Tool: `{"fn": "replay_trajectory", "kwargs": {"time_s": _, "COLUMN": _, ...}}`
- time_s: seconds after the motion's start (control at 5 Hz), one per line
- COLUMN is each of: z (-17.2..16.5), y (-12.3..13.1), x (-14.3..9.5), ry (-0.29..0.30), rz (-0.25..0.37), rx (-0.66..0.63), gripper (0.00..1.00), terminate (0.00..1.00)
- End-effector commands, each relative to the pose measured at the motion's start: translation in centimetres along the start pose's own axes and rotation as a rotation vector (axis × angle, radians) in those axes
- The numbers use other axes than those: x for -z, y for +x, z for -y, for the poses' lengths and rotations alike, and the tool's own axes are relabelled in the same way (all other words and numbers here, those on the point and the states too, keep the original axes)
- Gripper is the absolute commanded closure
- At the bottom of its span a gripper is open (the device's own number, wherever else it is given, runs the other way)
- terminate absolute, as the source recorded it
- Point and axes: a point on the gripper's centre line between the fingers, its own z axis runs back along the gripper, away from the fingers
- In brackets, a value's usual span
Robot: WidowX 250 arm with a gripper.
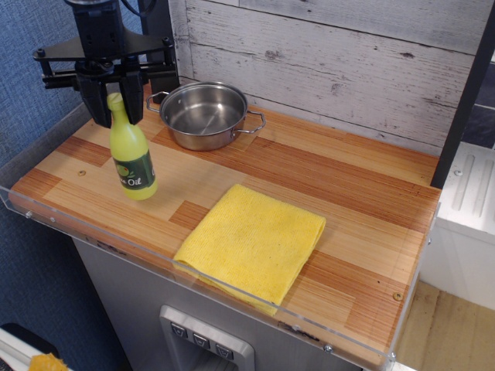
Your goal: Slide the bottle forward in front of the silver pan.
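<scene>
The yellow-green bottle point(132, 158) with its dark "Oil" label stands nearly upright at the left of the wooden table, its base on or just above the surface. My gripper point(114, 102) is directly above it, and its black fingers point(97, 104) are closed around the bottle's cap and neck. The silver pan point(203, 114) sits behind and to the right of the bottle, near the back wall, empty, with its two loop handles showing. There is a gap of bare wood between bottle and pan.
A folded yellow cloth point(251, 239) lies at the front middle of the table point(356, 201). A clear plastic rim point(46, 143) runs along the front and right edges. A black post point(158, 46) stands behind the pan.
</scene>
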Motion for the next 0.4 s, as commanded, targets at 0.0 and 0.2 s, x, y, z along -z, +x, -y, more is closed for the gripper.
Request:
{"fn": "replay_trajectory", "kwargs": {"time_s": 0.0, "z": -0.49, "y": -0.11, "x": -0.04, "ry": -0.010, "rz": 0.022, "rx": -0.020, "gripper": 0.00, "terminate": 0.00}}
{"fn": "replay_trajectory", "kwargs": {"time_s": 0.2, "z": -0.48, "y": -0.22, "x": 0.34, "ry": 0.001, "rz": 0.016, "rx": -0.012, "gripper": 0.00, "terminate": 0.00}}
